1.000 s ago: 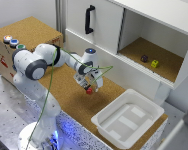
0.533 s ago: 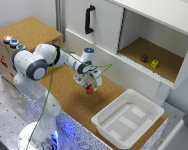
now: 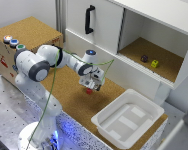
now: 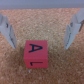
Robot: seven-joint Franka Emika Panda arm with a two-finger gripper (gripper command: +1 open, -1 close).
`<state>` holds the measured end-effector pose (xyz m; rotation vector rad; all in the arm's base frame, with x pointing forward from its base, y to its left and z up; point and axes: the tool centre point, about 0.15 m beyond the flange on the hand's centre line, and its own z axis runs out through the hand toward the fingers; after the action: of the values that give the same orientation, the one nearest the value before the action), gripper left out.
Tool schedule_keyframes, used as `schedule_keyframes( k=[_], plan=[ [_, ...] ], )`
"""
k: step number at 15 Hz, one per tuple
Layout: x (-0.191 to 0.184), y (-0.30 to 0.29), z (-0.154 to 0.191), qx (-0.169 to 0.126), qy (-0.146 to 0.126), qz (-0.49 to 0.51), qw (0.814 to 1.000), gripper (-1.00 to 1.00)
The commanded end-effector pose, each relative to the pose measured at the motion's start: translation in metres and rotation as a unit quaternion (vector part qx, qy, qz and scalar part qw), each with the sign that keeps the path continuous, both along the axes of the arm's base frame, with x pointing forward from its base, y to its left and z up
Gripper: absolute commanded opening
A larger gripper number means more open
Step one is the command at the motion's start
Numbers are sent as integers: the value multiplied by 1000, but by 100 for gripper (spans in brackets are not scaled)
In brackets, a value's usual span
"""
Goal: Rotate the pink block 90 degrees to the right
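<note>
The small reddish-pink cube (image 4: pixel 36 54), marked with dark letters, is seen on the brown cork surface (image 3: pixel 69 92), well apart from the white plastic tray (image 3: pixel 128 120). The claw (image 3: pixel 91 85) is held released above it, fingers (image 4: pixel 76 30) spread.

A robotics lab: white robot arm (image 3: pixel 41 65) bolted to perforated metal breadboard (image 3: pixel 6 107), beside a cork-topped bench (image 3: pixel 69 95).

White arm (image 3: pixel 39 67) with rounded segments and dark grey joint rings showing; blue light glowing at its base (image 3: pixel 56 136) and wrist cap; thin green cable (image 3: pixel 54 82) running along it; gripper (image 3: pixel 90 85) showing pale grey fingers (image 4: pixel 76 29).
</note>
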<state>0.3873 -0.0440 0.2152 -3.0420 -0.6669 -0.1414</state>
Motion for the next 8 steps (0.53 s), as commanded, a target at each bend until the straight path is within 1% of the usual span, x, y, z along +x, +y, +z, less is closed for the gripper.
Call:
schedule_keyframes(
  k=[1,2,3,4,7,8],
  plan=[
    [-8,18,-17,0,5,64,998,100],
    [-9,20,-17,-10,-3,55,998,100],
    [-10,21,-16,-25,-16,47,998,-100],
    [-10,21,-14,-27,-20,41,999,-100],
    [-18,23,-11,-56,-33,35,997,-100],
    [-22,23,-11,-59,-33,32,997,-100]
  ],
)
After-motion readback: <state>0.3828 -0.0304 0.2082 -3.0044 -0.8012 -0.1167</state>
